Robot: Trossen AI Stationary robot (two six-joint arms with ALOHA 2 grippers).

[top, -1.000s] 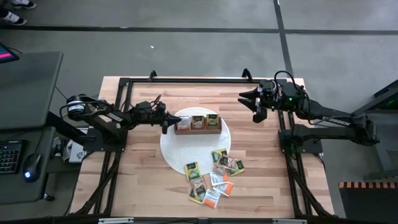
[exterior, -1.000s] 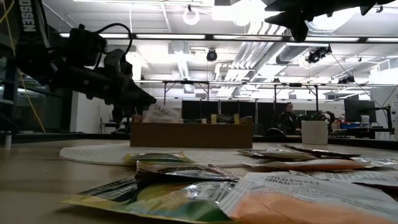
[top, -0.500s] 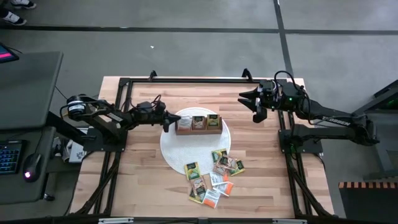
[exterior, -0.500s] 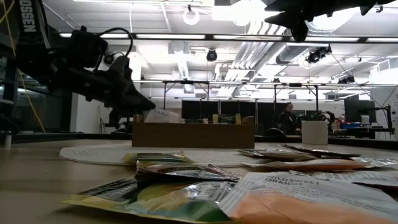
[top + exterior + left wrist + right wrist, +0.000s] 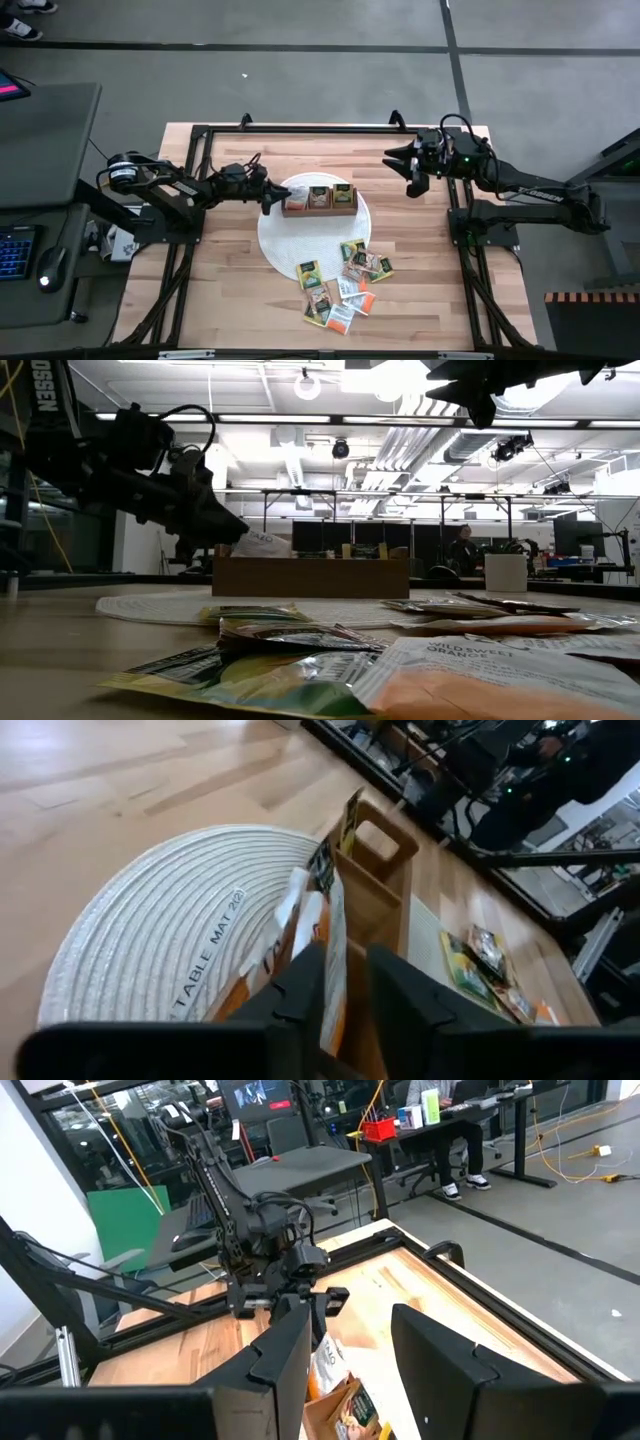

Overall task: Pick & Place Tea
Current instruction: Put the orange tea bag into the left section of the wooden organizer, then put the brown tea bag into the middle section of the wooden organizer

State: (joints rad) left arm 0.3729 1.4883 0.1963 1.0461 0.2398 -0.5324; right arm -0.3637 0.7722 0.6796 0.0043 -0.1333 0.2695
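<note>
Packets stand in all three compartments of the wooden box point(image 5: 318, 200); about a dozen loose tea packets point(image 5: 343, 278) remain on the table. The left gripper point(image 5: 268, 199) at the box's end compartment has let go of a white-and-orange packet point(image 5: 310, 935). The right gripper point(image 5: 412, 172) waits apart, fingers parted, empty.

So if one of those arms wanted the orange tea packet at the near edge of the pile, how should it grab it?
The orange packet lies flat, overlapping other tea packets in the pile. Probably best to come straight down from above and pinch an edge that sticks out free, since a flat packet offers no sides to squeeze. The right pincer hangs idle nearby; the left pincer is busy at the wooden box.
</note>
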